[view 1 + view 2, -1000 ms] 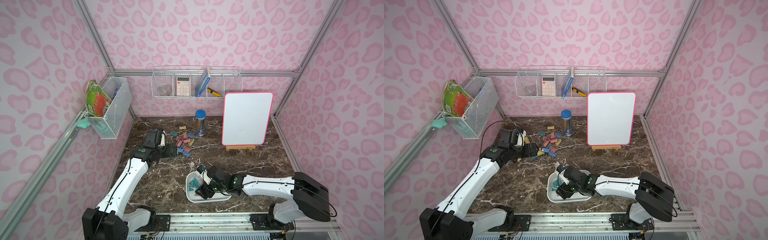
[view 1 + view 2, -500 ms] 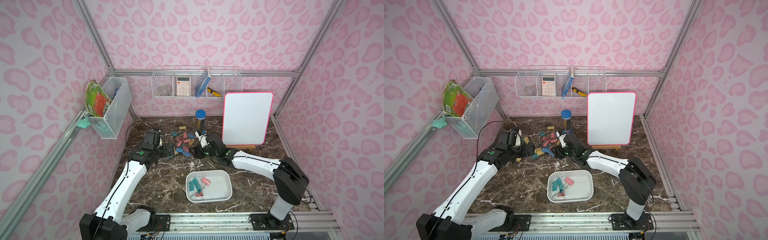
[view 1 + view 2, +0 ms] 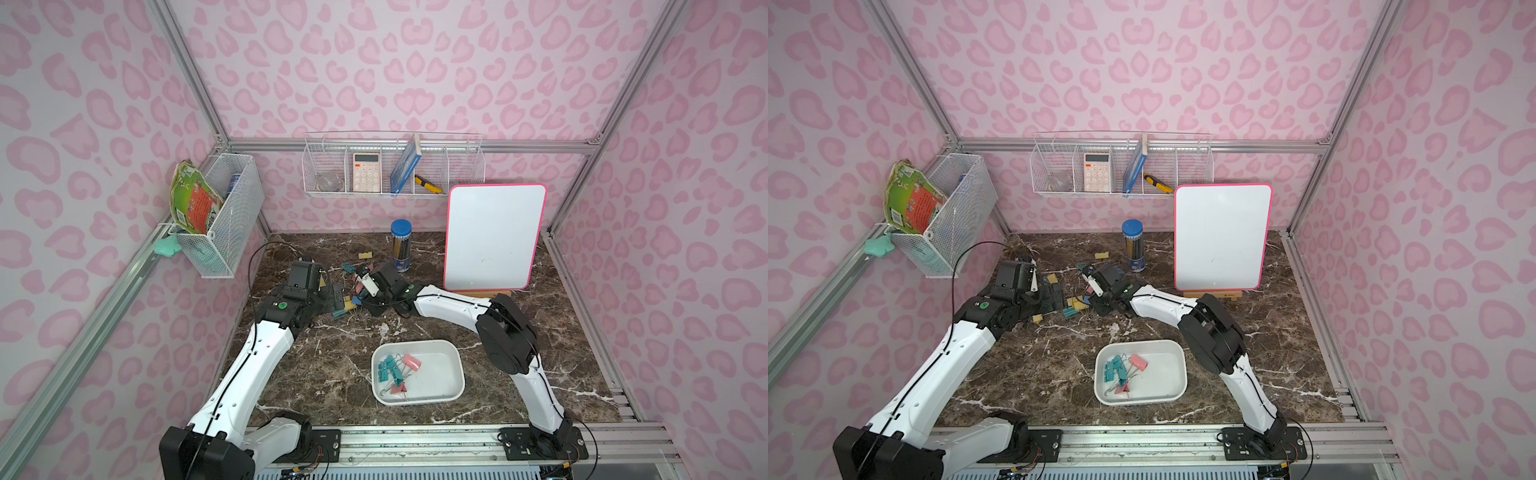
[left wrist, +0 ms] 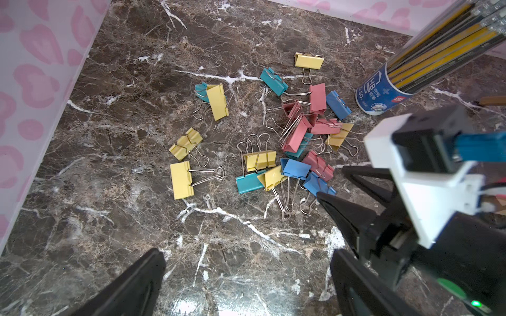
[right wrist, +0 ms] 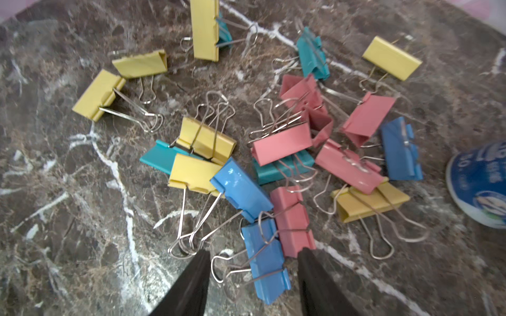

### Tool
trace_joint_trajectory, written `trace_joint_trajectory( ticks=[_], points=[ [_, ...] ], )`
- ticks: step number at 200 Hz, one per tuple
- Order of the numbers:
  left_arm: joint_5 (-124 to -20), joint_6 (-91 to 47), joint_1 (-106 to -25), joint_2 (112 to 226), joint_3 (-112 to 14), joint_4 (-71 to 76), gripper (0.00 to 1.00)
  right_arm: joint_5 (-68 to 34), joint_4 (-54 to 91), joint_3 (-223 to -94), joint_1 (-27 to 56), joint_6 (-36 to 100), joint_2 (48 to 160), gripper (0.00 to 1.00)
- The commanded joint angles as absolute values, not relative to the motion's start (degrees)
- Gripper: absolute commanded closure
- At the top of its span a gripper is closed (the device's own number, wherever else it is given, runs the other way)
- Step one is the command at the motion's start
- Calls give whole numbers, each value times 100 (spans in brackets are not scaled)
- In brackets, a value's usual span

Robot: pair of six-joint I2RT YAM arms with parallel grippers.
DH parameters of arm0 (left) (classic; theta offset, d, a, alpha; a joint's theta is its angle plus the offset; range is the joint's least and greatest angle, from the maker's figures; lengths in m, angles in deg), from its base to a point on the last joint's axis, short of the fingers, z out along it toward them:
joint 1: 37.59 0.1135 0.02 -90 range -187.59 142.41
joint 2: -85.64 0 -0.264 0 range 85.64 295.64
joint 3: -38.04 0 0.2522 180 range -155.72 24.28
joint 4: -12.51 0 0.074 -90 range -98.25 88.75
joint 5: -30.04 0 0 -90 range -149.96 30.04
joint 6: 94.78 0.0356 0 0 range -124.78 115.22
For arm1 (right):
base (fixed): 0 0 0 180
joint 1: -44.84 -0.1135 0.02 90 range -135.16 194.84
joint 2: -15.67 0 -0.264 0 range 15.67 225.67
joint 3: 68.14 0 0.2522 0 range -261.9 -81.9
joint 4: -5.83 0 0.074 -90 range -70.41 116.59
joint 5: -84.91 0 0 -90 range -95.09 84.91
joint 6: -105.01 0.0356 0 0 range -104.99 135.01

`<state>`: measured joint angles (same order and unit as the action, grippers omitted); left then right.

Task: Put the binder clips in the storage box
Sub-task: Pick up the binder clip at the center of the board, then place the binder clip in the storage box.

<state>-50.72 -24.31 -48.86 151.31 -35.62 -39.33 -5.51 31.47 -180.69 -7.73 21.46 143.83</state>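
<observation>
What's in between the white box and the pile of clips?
Just bare marble tabletop. Both top views show nothing lying on that stretch between the box and the clip pile.

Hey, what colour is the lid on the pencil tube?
The lid is blue, seen best in both top views.

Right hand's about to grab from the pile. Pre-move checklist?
1. Right hand straddles one clip: ok, blue clip between its open jaws.
2. Neighbours clear: not ok, pink clip lies against it by one fingertip.
3. Left hand empty: ok, open at the edge of the pile.
4. Box has room: ok, clips crowd one end only.
5. Fingertip height: still a few centimetres above the table.
</observation>
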Motion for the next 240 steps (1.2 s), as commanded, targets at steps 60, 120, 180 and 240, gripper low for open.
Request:
trace_joint_trajectory(
  ticks=[60,120,180,240],
  points=[
    [-5075,-2397,-4867,15156,-3601,-4036,1,-314,3366,-18309,-855,2045,14667,70],
    [-5056,-2399,-4859,15134,-3602,-4060,1,-381,3228,-18070,-897,2172,14360,100],
    [-5190,-2386,-4858,15041,-3547,-3962,1,-1031,2005,-15632,-920,3276,11851,100],
    [-5380,-2324,-4849,15096,-3583,-3960,1,-993,1745,-13171,-1767,4273,9958,100]
  ],
)
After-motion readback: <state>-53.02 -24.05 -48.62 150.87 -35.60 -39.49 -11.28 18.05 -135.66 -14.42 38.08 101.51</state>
